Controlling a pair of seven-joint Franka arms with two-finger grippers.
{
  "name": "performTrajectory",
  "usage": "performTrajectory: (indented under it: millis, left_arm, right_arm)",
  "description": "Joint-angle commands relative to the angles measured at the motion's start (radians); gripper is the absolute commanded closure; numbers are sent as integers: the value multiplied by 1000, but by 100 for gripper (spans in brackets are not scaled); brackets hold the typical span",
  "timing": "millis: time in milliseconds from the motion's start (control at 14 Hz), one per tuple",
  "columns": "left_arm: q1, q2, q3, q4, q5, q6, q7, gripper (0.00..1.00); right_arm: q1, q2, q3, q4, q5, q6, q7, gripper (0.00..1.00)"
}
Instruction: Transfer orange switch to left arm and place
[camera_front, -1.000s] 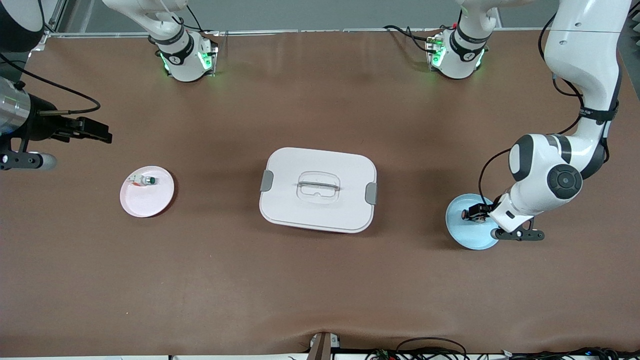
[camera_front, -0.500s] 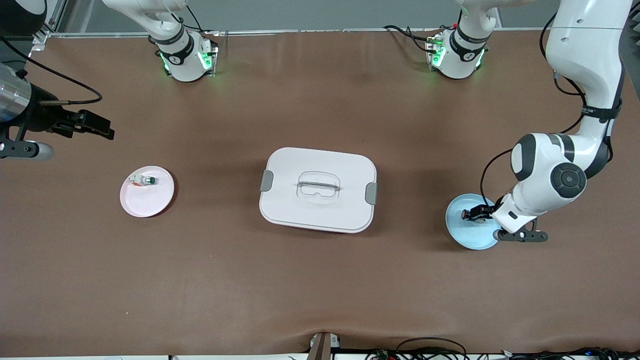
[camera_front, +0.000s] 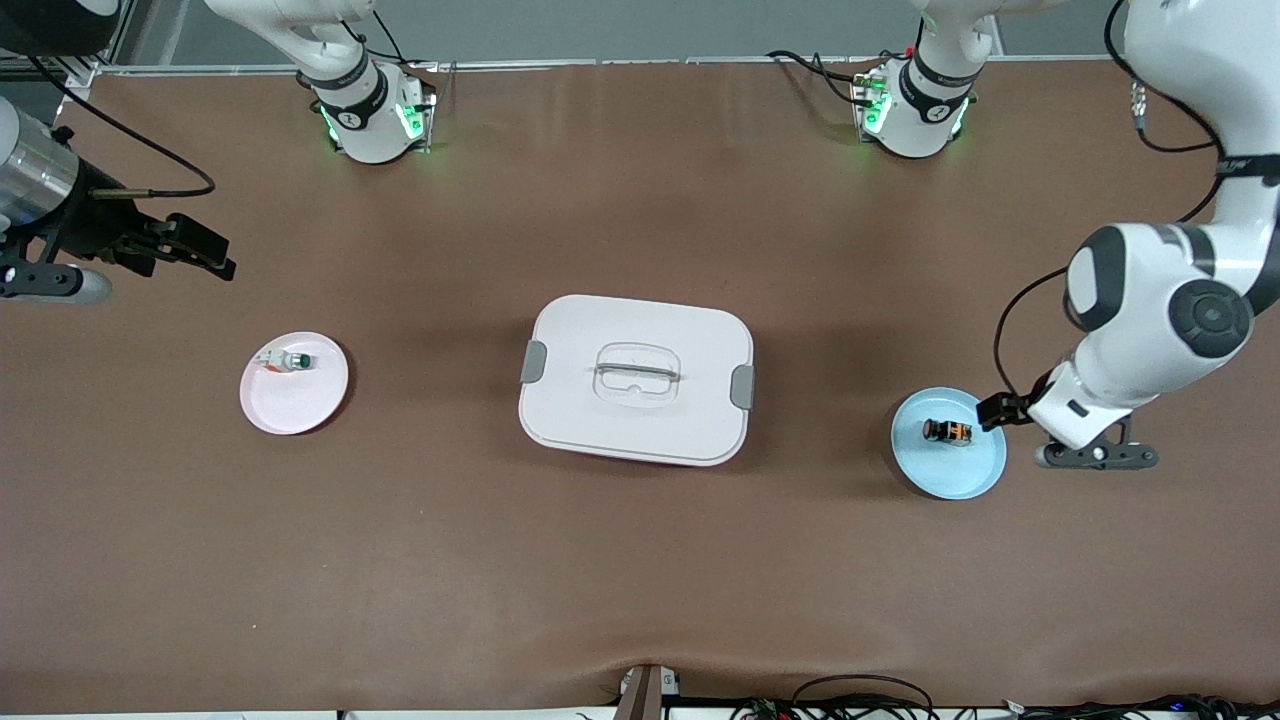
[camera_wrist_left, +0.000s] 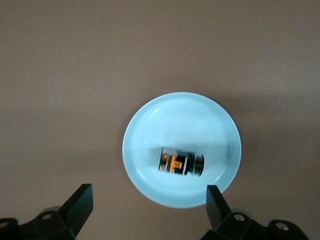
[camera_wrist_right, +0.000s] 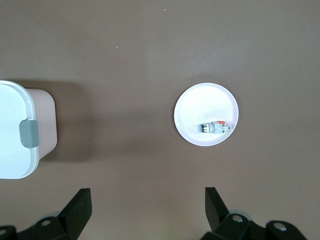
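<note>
Box (camera_front: 636, 380): white, lid shut, grey latch on each short side, recessed handle in the lid. Stands at mid-bench, between the two plates and well apart from both.
Bench (camera_front: 640, 560): brown surface carrying box and both plates.
Blue plate (camera_front: 975, 470): toward the left arm's end of the bench, slightly nearer the front camera than the box.
Orange switch (camera_front: 947, 432): lies on its side in the blue plate, free of any tool; black body, orange accents. In the left wrist view the orange switch (camera_wrist_left: 181, 163) rests inside the plate (camera_wrist_left: 150, 130).
Left tool (camera_front: 996, 410): up in the air over the rim of the blue plate, on the side toward the left arm's end. Fingers spread wide, holding nothing and touching nothing. The left wrist view shows one finger (camera_wrist_left: 79, 204) over bare bench and the other over the plate rim.
Pink plate (camera_front: 300, 405): toward the right arm's end of the bench.
White switch (camera_front: 288, 361): green top, lies on its side in the pink plate.
Right tool (camera_front: 205, 250): over bare bench, up in the air, farther from the front camera than the pink plate. Fingers spread apart, holding nothing; the right wrist view shows both fingers (camera_wrist_right: 79, 206) with bench between the pair.
</note>
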Motion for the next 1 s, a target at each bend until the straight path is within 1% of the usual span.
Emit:
performTrajectory:
  millis: [0,286,571,643,786,929]
  left_arm:
    - [5,-101,-1,-27,6,-75,11,0]
    - [4,-179,-3,-33,5,-111,7,0]
    - [-13,-262,3,-28,-47,-172,4,0]
    - [-45,-285,20,-27,-53,-184,-2,0]
    - [-117,-319,95,-22,-53,-216,-26,0]
    - [-116,-359,104,-19,-55,-241,-25,0]
  right_arm:
    - [-6,-30,-5,-33,12,24,11,0]
    - [-9,-38,-8,-31,3,43,10,0]
    - [-15,-38,-8,-36,-5,34,-6,0]
    - [-15,-38,-8,-36,-5,27,-6,0]
    - [-13,-41,-7,-36,-17,21,-6,0]
    - [-12,-45,-5,-36,-23,23,-6,0]
